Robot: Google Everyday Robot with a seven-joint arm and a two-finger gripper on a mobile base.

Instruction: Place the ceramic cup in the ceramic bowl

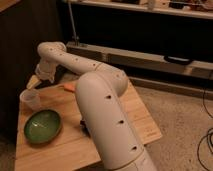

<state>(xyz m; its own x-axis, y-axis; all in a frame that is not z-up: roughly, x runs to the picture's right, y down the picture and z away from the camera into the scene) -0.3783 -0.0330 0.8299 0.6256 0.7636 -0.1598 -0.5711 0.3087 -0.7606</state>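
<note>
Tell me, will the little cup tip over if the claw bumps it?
Probably yes: the ceramic cup stands upright and is narrower at its base, so a sideways bump might topple it. It looks smooth, perhaps slippery. The claw hovers close above it.

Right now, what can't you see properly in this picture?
Camera view:
The orange thing: mostly hidden behind the arm.
The dark thing on the table: mostly covered by the arm.
Inside the ceramic cup: hidden by its wall; the gripper hovers above it.
The table's front: cut off by the bottom edge.
</note>
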